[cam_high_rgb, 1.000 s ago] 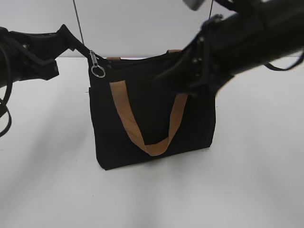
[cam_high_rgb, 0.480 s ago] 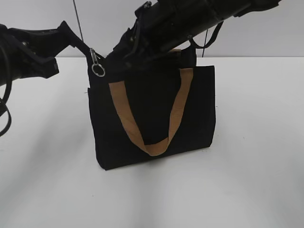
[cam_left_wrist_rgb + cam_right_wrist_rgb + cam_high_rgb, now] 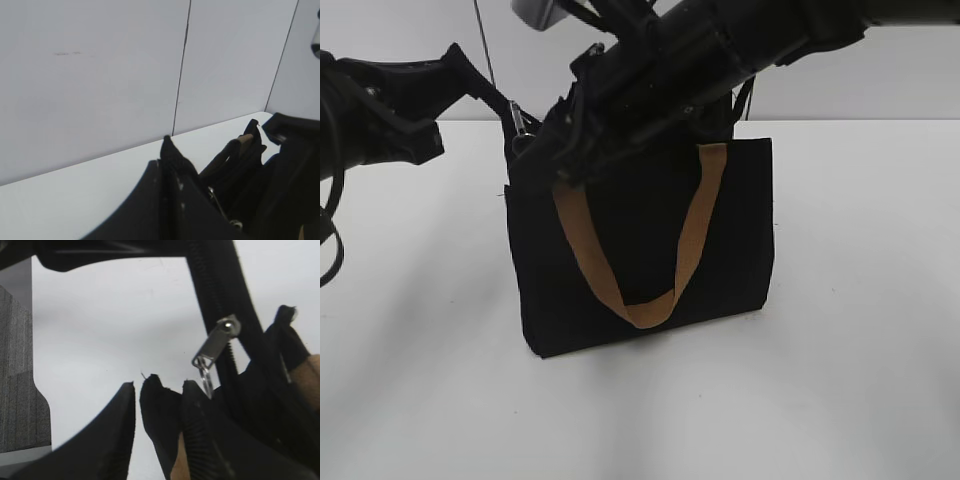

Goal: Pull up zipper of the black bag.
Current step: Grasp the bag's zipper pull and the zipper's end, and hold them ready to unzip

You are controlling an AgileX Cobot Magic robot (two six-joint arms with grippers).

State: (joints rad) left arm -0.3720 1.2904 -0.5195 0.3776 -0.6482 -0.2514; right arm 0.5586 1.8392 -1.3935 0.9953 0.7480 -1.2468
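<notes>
Your left claw (image 3: 498,103) is pinching black bag (image 3: 640,260) at its top left corner, arm reaching in level from left. Bag is standing upright mid-desk (image 3: 860,330), tan strap (image 3: 650,290) hanging down its front; contents hidden. Zipper (image 3: 216,345) slider is sitting at that left end, silver pull dangling. Open desk is lying all round bag. Your right claw (image 3: 155,405) is crossing over bag top toward slider, fingers parted, gripping nothing.
</notes>
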